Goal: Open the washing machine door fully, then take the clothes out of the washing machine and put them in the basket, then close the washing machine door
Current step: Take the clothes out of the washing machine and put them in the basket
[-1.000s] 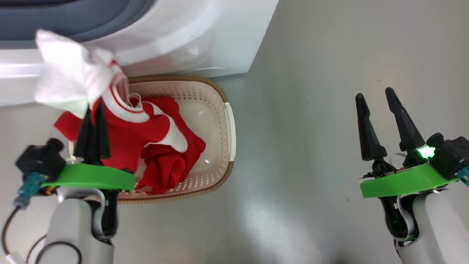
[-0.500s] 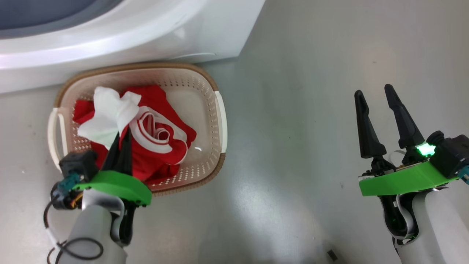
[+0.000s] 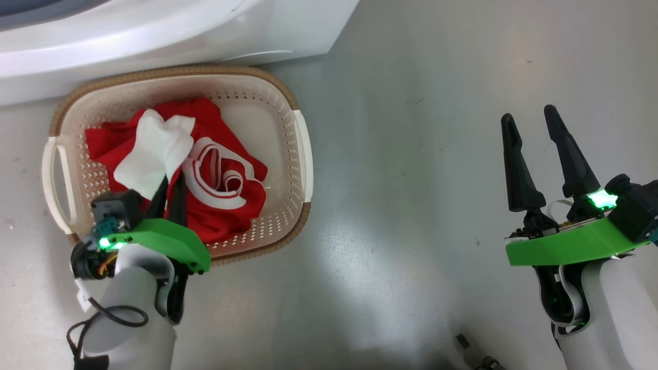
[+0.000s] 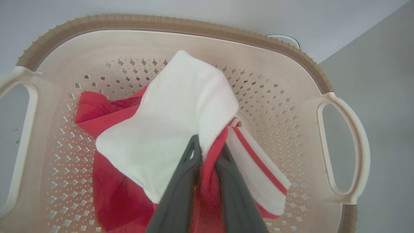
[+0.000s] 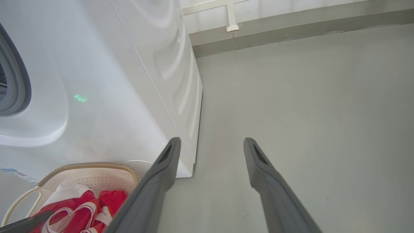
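- Two pincers are showing in the head view. The left pincer (image 3: 172, 192) is reaching into the basket (image 3: 272, 144) at about nine o'clock of the picture. The right pincer (image 3: 528, 114) is hanging over bare floor (image 3: 411, 180) at about three o'clock, well apart from everything.
- The left pincer's jaws are standing narrow, with red fabric running between them in the left wrist view. The tips are lying under a pale cloth piece (image 3: 154, 154), so how firmly they are pinching is hard to judge.
- The right pincer's jaws are standing wide and are carrying nothing.
- The clothes (image 3: 216, 205) are lying inside the basket. The red garment with its white trim is heaped toward the nine o'clock side, and the pale piece is sitting on top of it at about ten o'clock of the heap.
- The basket is resting on the floor just beside the washing machine (image 3: 154, 31), which is rising at twelve o'clock of it.
- The fabric is looking soft, light and limp. It is likely to sag, trail and fold over the fingers rather than keep any shape, and it is not fragile.
- A thin single layer may be slipping out of a narrow pinch. The bunched fold or the thicker trimmed collar near the heap's middle is looking like the better place to take hold.
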Motion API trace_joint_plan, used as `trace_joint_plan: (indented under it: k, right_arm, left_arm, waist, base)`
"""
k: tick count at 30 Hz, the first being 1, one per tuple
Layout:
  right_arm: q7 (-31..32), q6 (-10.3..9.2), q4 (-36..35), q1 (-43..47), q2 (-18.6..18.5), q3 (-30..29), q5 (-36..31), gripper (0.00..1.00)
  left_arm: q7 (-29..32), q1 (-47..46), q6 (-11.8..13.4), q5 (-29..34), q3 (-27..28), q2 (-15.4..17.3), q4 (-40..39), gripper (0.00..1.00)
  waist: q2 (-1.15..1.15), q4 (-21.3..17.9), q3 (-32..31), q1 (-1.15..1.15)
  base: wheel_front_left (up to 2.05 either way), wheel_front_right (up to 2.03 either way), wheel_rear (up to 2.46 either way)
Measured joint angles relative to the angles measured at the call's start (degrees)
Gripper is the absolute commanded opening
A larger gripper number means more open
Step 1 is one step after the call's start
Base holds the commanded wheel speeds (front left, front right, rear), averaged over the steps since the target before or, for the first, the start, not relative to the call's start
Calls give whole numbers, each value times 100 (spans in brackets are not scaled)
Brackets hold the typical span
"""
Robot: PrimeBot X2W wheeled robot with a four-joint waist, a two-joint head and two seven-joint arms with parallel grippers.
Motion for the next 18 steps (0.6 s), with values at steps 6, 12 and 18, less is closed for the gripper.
trace_joint_plan:
  k: [6,12,18]
  right_arm:
    - [0,0,7,-9,0,-16,0,100]
    - [0,0,66,-8,-7,-42,0,100]
    - [0,0,148,3,-36,-47,0,100]
  left_arm:
    - [0,-100,0,2,63,-1,160,100]
    - [0,-104,-9,-15,82,-3,143,100]
    - [0,92,-58,-63,74,-5,-272,100]
  waist:
    - [0,35,-5,0]
    - [0,70,-175,0]
    - [0,121,-479,0]
  base:
    - [0,0,0]
    - [0,0,0]
    - [0,0,0]
